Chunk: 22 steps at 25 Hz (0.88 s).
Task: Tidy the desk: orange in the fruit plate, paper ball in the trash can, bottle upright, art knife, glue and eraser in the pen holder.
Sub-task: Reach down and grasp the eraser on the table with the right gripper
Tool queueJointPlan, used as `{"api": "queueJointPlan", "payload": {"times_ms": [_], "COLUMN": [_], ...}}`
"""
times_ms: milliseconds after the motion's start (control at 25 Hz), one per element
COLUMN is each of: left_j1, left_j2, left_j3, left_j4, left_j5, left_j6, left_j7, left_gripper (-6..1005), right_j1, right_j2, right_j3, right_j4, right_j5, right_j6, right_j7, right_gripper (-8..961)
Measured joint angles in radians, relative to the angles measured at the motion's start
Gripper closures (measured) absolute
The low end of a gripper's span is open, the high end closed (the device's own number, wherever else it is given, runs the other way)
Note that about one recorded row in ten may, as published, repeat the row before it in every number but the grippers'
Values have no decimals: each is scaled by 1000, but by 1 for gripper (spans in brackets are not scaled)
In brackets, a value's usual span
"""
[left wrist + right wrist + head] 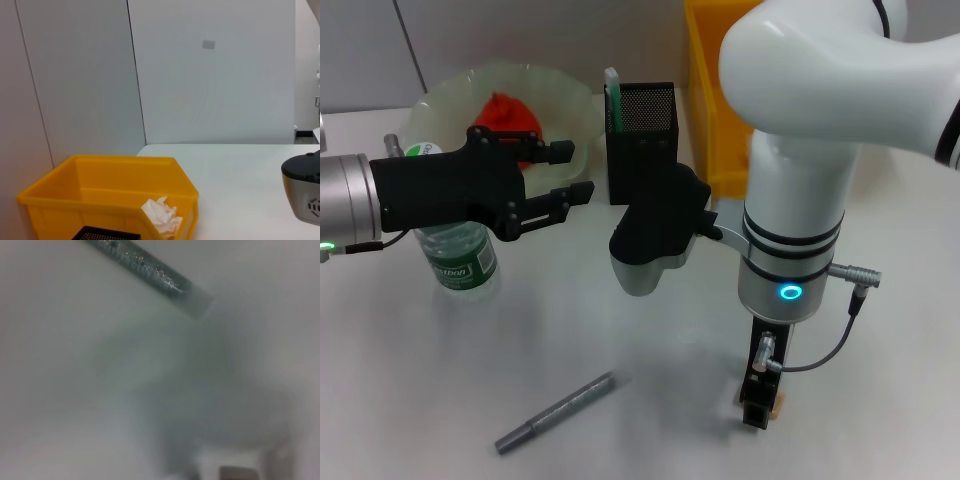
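Observation:
My left gripper (568,172) is open and empty, hovering above the desk between the fruit plate (440,100) and the black mesh pen holder (642,125). An orange-red fruit (508,110) lies in the plate. A clear bottle with a green label (460,258) stands upright under my left arm. A grey stick-shaped art knife (556,411) lies on the desk at the front; it also shows in the right wrist view (145,269). My right gripper (758,402) points down just above the desk, beside a small beige eraser-like piece (779,405). A paper ball (162,216) lies in the yellow trash bin (100,192).
The yellow bin (712,110) stands at the back right, next to the pen holder, which holds a green-and-white stick (612,95). My right arm's forearm (655,240) crosses the middle of the desk. Bare white desk (650,420) lies between the knife and my right gripper.

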Motion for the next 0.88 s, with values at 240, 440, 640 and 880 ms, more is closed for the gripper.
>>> {"api": "queueJointPlan", "payload": {"times_ms": [240,440,640,880], "left_j1": [1,-1,-2,-2], "left_j2": [0,0,0,0], "left_j3": [0,0,0,0], "left_j4": [2,2,2,2], "left_j5": [0,0,0,0], "left_j6": [0,0,0,0], "left_j7": [0,0,0,0], "left_gripper": [530,531,531,531], "right_j1": [3,4,11,18], "right_j2": [0,0,0,0], "right_j3": [0,0,0,2], "right_j4": [0,3,17,29], "right_j5": [-3,-4,-5,-3], "right_j6": [0,-1,0,-2], "right_j7": [8,13,21,25], "right_gripper": [444,444,500,556]}}
